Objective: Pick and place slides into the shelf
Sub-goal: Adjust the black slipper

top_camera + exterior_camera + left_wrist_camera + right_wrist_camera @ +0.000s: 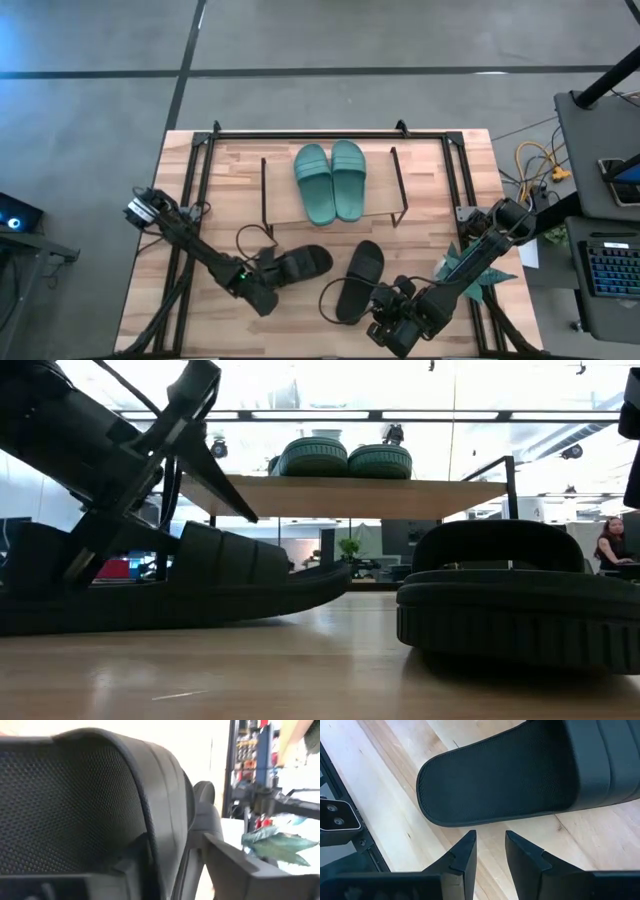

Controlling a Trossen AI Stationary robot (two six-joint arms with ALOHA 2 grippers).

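A: Shelf (285, 208), high view: two teal slides (331, 180) lie side by side on its top board. Left gripper (262, 283) is at the heel of one black slide (300, 266); whether it grips cannot be told here. Second black slide (360, 280) lies just beside, with the right gripper (395, 318) near its heel.

B: Low view?

A: Left black slide (180, 585) is tilted, toe raised off the table (300, 670); the other (520, 600) rests flat.

B: Wrist views?

A: Left wrist: footbed fills the frame, fingers open around the slide (75, 800). Right wrist: fingers (465, 852) parted slightly, released, just short of the heel (510, 780).
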